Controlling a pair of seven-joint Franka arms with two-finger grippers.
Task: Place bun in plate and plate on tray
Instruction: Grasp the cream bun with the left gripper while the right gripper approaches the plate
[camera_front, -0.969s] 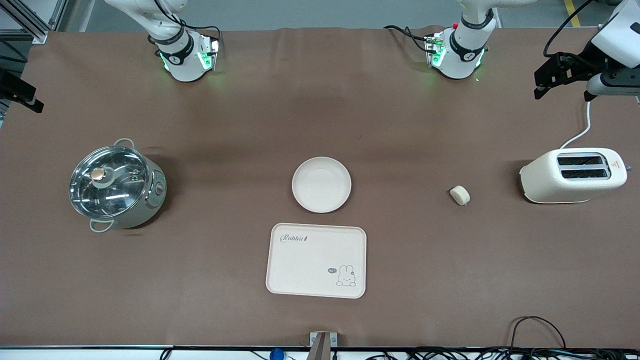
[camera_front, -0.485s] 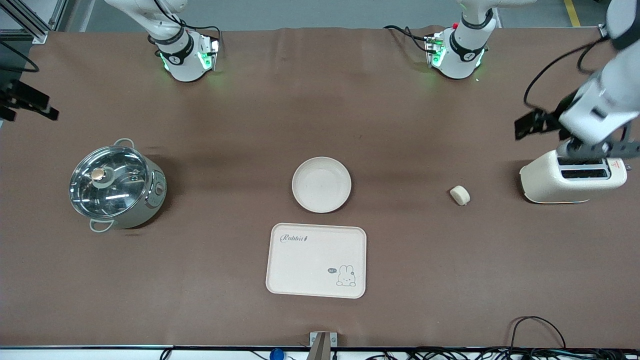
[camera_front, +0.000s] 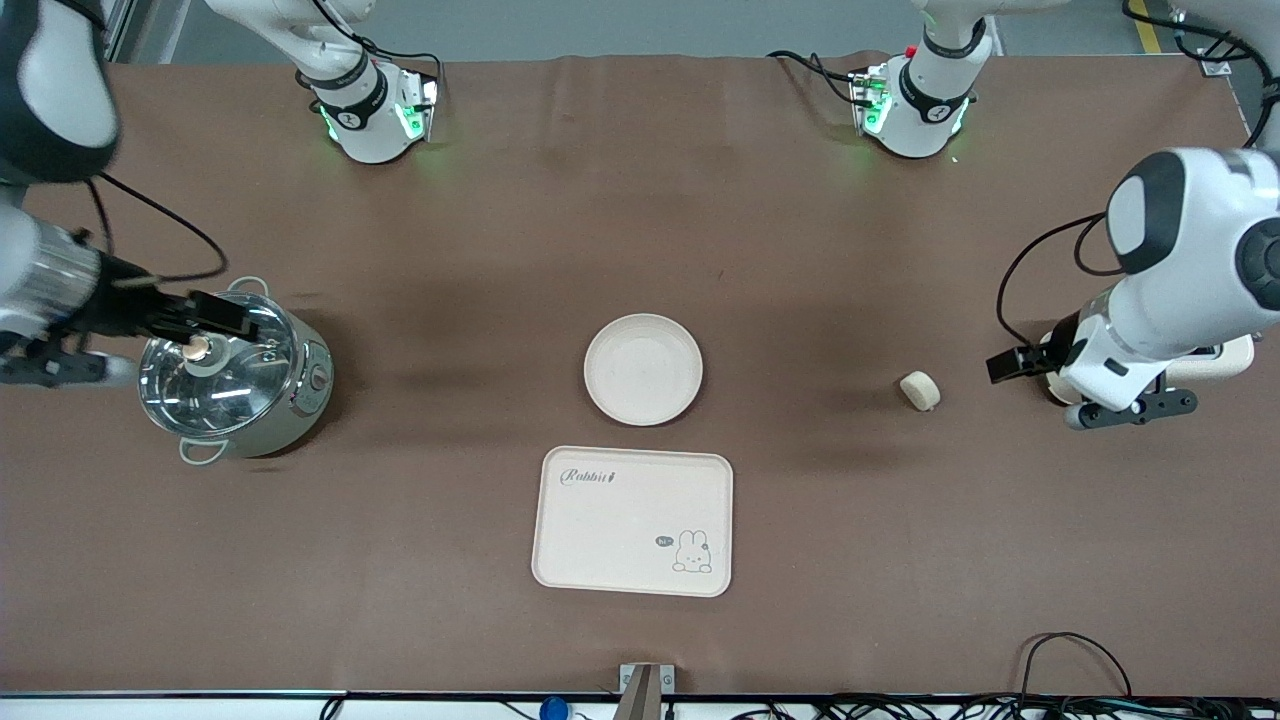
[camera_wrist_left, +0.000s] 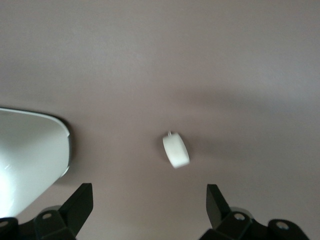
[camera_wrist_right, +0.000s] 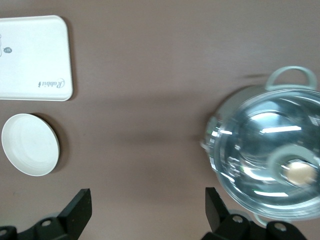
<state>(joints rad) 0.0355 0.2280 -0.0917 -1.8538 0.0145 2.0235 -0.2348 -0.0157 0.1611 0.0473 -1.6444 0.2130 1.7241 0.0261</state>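
Observation:
The bun (camera_front: 920, 390) lies on its side on the brown table, toward the left arm's end; it also shows in the left wrist view (camera_wrist_left: 176, 150). The round plate (camera_front: 643, 369) sits mid-table and is empty. The tray (camera_front: 632, 521) lies just nearer the camera than the plate. My left gripper (camera_front: 1008, 364) hangs open and empty over the table between the bun and the toaster, its fingers (camera_wrist_left: 216, 200) wide apart. My right gripper (camera_front: 218, 314) is open and empty over the pot. The right wrist view shows the plate (camera_wrist_right: 30, 145) and the tray (camera_wrist_right: 32, 57).
A steel pot with a glass lid (camera_front: 232, 372) stands toward the right arm's end, also in the right wrist view (camera_wrist_right: 270, 160). A white toaster (camera_front: 1228, 358) is mostly hidden under the left arm; its corner shows in the left wrist view (camera_wrist_left: 30, 150). Cables run along the table's near edge.
Both arms swung in from the table's ends. The left gripper dropped past the toaster toward the bun. The right gripper moved in over the pot. Bun, plate and tray have not moved.

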